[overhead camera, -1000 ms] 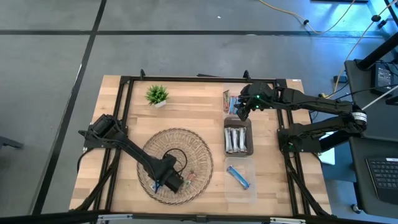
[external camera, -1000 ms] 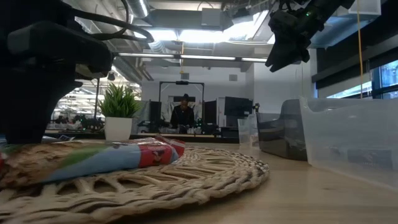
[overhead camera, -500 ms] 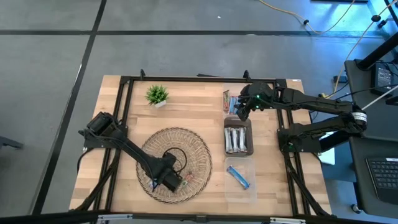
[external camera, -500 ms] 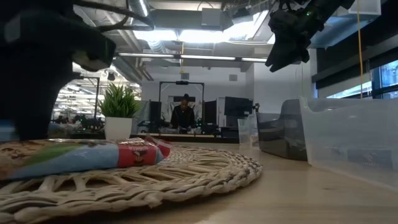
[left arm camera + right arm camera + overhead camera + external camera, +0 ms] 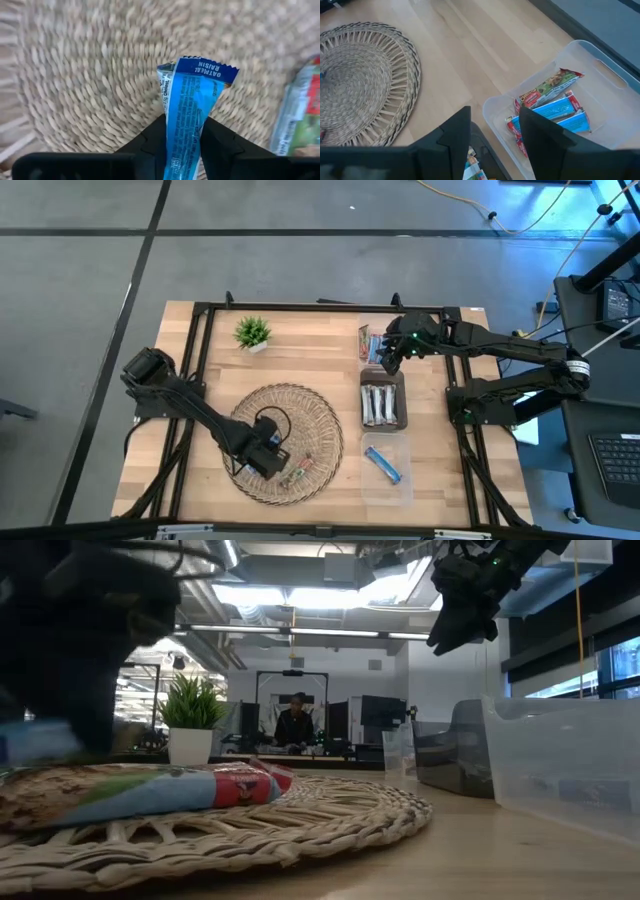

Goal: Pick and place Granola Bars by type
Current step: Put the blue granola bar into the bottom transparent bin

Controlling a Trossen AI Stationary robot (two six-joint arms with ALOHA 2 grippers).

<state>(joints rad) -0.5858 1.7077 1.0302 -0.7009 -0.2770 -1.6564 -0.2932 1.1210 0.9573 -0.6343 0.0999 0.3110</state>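
Lifted left end effector (image 5: 182, 135) — crinkly blue bar (image 5: 189, 107)

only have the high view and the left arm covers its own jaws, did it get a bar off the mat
Observer: Yes. The left wrist view shows the left jaws shut on a blue bar, with its end sticking out past them.
Operator: which type
Observer: The wrapper reads oatmeal raisin.
Operator: right jaws carrying anything
Observer: No. The right wrist view shows the right jaws open with nothing between them.
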